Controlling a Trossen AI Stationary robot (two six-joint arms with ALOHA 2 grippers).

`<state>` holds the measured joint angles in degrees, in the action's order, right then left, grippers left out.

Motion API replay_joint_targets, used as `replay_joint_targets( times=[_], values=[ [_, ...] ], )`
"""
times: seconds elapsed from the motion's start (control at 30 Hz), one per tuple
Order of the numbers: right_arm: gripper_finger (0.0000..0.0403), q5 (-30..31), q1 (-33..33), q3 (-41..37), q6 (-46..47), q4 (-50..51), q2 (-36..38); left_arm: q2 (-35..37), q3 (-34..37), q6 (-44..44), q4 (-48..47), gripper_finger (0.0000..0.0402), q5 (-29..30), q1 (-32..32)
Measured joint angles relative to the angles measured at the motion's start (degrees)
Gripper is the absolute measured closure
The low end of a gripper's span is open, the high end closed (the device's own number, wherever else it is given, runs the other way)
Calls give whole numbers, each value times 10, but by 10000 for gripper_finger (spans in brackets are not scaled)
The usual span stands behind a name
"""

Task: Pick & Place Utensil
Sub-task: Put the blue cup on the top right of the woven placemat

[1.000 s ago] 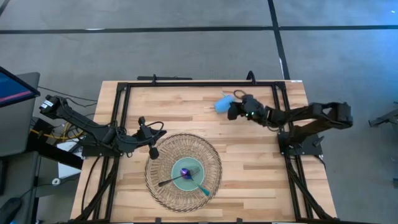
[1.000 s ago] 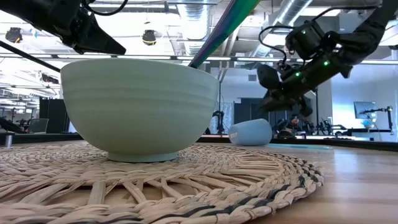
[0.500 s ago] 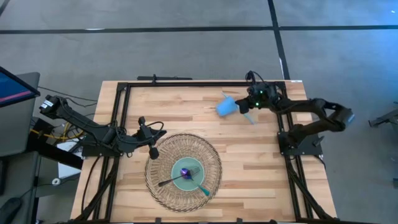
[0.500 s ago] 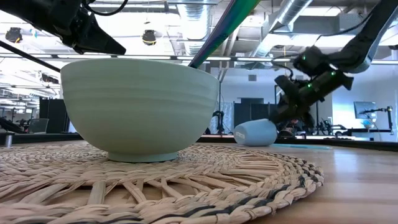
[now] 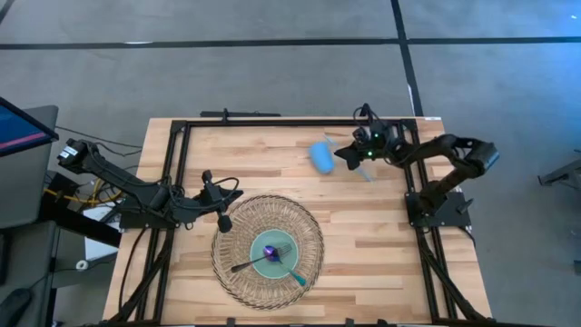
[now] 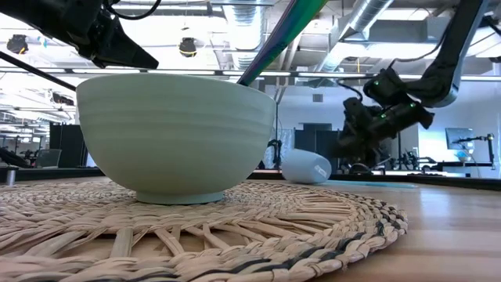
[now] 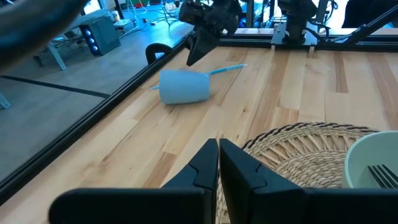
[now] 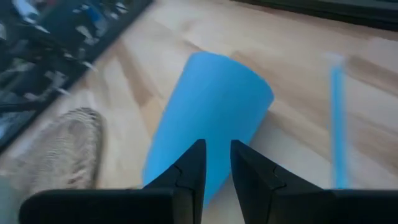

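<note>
A blue cup (image 5: 321,156) lies on its side on the wooden table at the far right. A light blue utensil (image 5: 364,172) lies flat just beside it. My right gripper (image 5: 343,155) stands low at the cup's right side, with its fingers (image 8: 193,168) a narrow gap apart over the cup's wall (image 8: 211,118) and nothing between them. My left gripper (image 5: 223,221) hangs shut above the far-left rim of the woven mat (image 5: 236,238). On the mat stands a pale green bowl (image 6: 176,133) with a fork (image 5: 245,265) and a teal utensil (image 5: 296,277) leaning in it. My right gripper comes at the lying cup slanting down from the table's right side. I cannot tell whether its fingertips touch the cup's wall (image 7: 186,78).
A black frame rail (image 5: 272,122) runs round the table's edges. Bare wood lies between the mat and the cup and along the table's right side.
My right gripper has swung toward the table's far edge, sunk lower and turned its fingers toward the cup. The cup has slid a little toward the table's left edge and turned about on its side. The light blue utensil, earlier under the arm, now shows.
</note>
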<state>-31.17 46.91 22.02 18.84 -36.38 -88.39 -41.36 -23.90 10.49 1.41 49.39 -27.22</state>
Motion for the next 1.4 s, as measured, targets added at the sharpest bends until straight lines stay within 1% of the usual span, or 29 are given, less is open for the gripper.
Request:
replay_joint_targets(
  times=[0.17,0.27,0.33,0.43,0.6,0.7,0.83,0.93,1.03,1.13,1.2,1.23,1.33,1.4],
  values=[
    [335,-3,-39,0,48,-8,0,0,0,-2,0,385,0,0],
    [335,2,-87,0,52,-8,0,0,0,-2,0,386,0,0],
    [335,19,-123,0,52,-8,0,0,0,-2,0,385,0,0],
    [335,68,-169,0,54,-10,0,0,0,13,1,385,0,0],
    [335,193,-226,1,71,-10,0,-1,0,61,12,385,0,0],
    [335,253,-256,1,71,-21,0,-10,0,67,37,385,0,0],
    [335,329,-297,6,86,-40,0,-54,0,65,86,385,-1,15],
    [335,342,-324,15,96,-41,0,-102,0,65,137,385,-20,38],
    [335,348,-349,17,97,-40,0,-149,0,50,180,385,-63,76],
    [335,392,-367,17,98,-28,0,-186,0,48,198,385,-127,133],
    [335,426,-374,17,114,0,0,-202,0,65,213,385,-180,180],
    [335,437,-376,17,129,19,0,-210,0,76,224,385,-224,209],
    [335,462,-382,17,161,57,0,-231,0,113,257,385,-380,292],
    [335,476,-387,17,172,67,0,-250,-1,128,277,384,-457,340]
  ],
)
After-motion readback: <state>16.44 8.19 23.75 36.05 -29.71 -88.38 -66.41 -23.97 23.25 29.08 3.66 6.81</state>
